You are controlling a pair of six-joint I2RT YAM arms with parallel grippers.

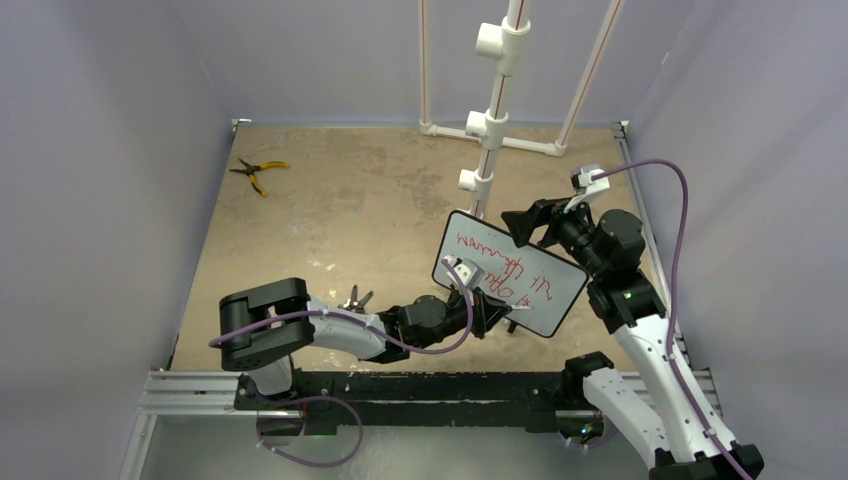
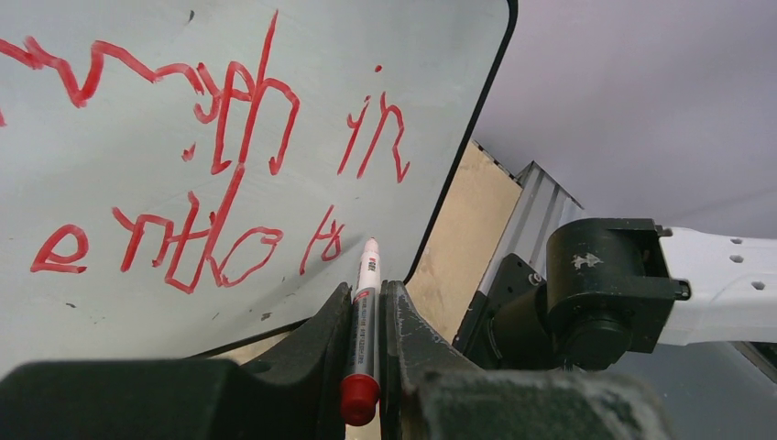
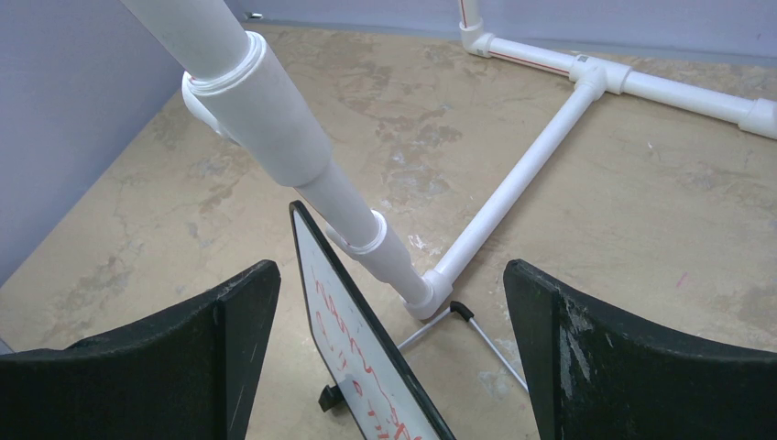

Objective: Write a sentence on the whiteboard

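The whiteboard (image 1: 545, 290) stands tilted on its feet at centre right, propped on a wire leg. The sentence (image 1: 497, 262), a red scrawl in two lines, crosses its white face. My left gripper (image 1: 497, 304) is at the board's near lower edge, shut on a red-capped marker (image 2: 366, 312). The marker's tip points at the board (image 2: 110, 156) just past the last red word of the sentence (image 2: 238, 119); I cannot tell if it touches. My right gripper (image 1: 530, 226) is open and empty above the board's far edge, with the board (image 3: 385, 385) and its writing (image 3: 344, 344) between and below its jaws.
A white PVC pipe stand (image 1: 490, 130) rises just behind the board and passes close to the right gripper (image 3: 275, 128). Yellow-handled pliers (image 1: 258, 172) lie far left. A small dark tool (image 1: 355, 297) lies beside the left arm. Walls enclose the table.
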